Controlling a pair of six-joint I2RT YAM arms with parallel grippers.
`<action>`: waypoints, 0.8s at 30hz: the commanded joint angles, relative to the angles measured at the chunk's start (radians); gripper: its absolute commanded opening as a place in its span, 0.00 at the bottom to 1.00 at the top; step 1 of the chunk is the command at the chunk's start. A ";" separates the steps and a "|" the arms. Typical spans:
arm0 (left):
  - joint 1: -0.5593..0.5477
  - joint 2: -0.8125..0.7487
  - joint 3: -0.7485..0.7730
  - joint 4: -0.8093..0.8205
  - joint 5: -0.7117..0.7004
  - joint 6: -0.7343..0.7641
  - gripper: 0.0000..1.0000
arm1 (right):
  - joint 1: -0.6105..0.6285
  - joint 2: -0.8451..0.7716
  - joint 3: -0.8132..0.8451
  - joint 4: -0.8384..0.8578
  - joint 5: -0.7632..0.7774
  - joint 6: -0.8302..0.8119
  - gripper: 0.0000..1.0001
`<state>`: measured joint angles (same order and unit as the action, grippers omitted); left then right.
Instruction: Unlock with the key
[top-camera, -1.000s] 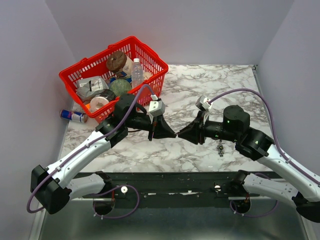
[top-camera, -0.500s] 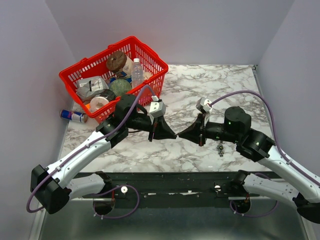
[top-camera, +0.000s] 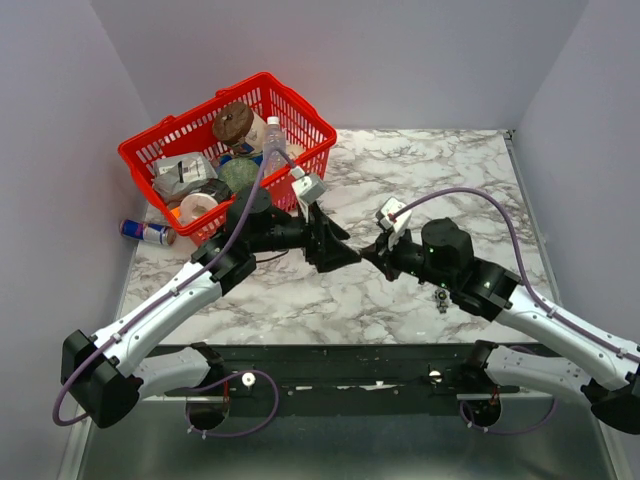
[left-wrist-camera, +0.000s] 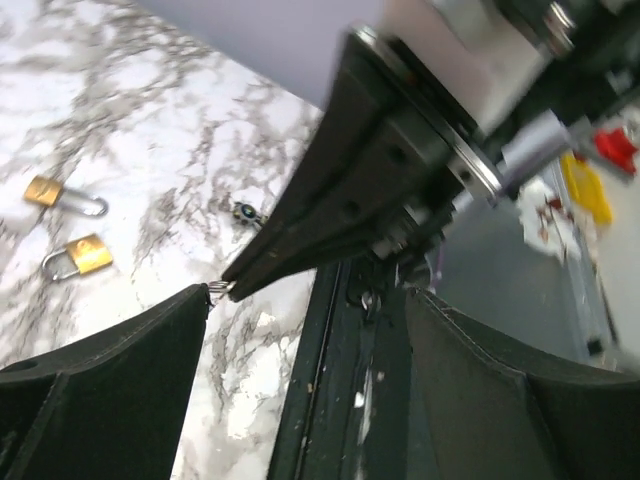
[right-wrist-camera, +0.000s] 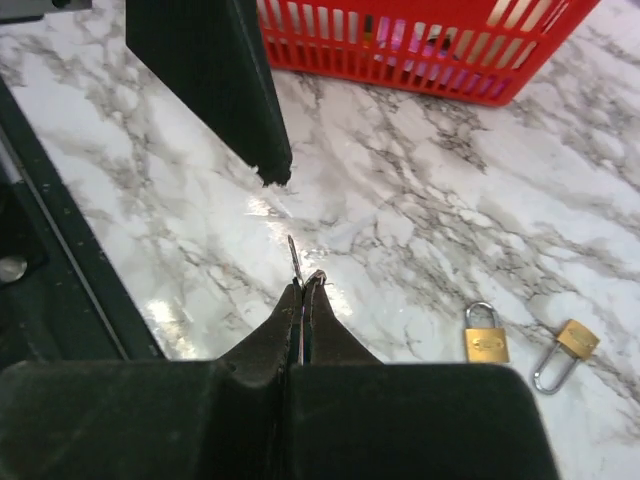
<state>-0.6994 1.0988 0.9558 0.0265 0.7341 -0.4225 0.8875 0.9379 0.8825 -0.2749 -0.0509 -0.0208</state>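
The key (right-wrist-camera: 293, 258) is pinched in my right gripper (right-wrist-camera: 303, 285), which is shut on it; its thin blade and small ring (left-wrist-camera: 218, 290) poke out past the tips. In the top view the right gripper (top-camera: 372, 254) hangs over the table's middle, tip to tip with my left gripper (top-camera: 340, 240). The left gripper (left-wrist-camera: 310, 295) is open, its fingers (left-wrist-camera: 110, 370) spread either side of the right one's tips, holding nothing. Two small brass padlocks (right-wrist-camera: 484, 334) (right-wrist-camera: 562, 348) lie on the marble below; the right arm hides them from above.
A red basket (top-camera: 190, 125) full of groceries stands at the back left, with a can (top-camera: 145, 232) beside it. A small dark key-like item (top-camera: 440, 297) lies on the marble table (top-camera: 450, 160) near the right arm. The black base rail runs along the near edge.
The left gripper has opened and let go where the two tips met. The right gripper has shut on the key, and the right arm has moved left and forward.
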 joint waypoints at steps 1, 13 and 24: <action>0.020 0.016 0.029 -0.023 -0.312 -0.344 0.86 | 0.044 -0.036 -0.055 0.127 0.186 -0.099 0.01; 0.026 0.041 -0.179 0.246 -0.455 -0.910 0.73 | 0.194 -0.110 -0.244 0.453 0.488 -0.269 0.01; -0.055 0.059 -0.210 0.317 -0.564 -1.016 0.70 | 0.266 -0.099 -0.306 0.629 0.618 -0.410 0.01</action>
<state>-0.7235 1.1446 0.7551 0.2729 0.2337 -1.3628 1.1362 0.8398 0.5964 0.2420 0.4908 -0.3656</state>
